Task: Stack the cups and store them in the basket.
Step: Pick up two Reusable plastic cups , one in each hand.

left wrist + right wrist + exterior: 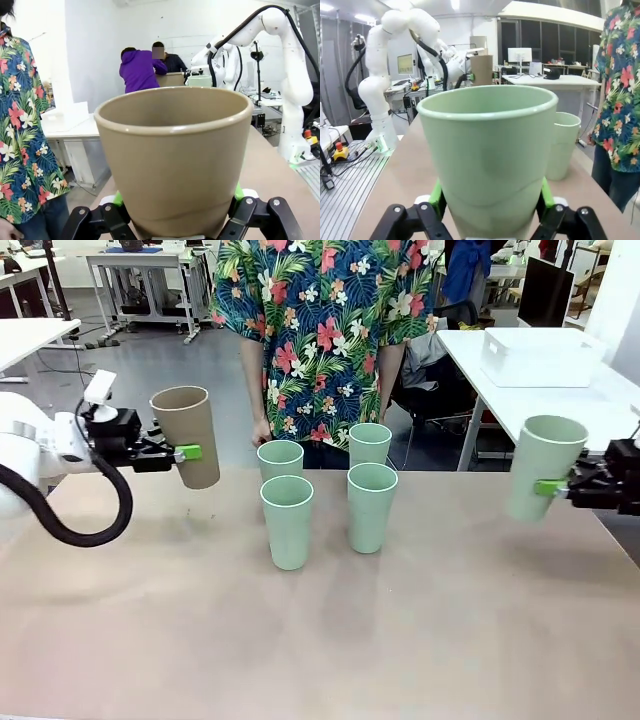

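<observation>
Front view, left gripper (pixel 186 453) clasping tan cup (pixel 186 418) aloft, right gripper (pixel 545 487) clasping mint cup (pixel 546 455), four mint cups (pixel 287 522) on table (pixel 320 640)

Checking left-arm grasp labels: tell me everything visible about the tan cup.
The tan cup is a tall, tapered, handleless tumbler, matte tan-brown and plastic-looking, with a rounded rim. It is mouth up, leaning slightly, and what shows of the inside looks empty. The left gripper is shut on its lower half, green pads on opposite sides. It appears held above the left side of the table, apart from the four mint cups standing mid-table; nothing else touches it.
</observation>
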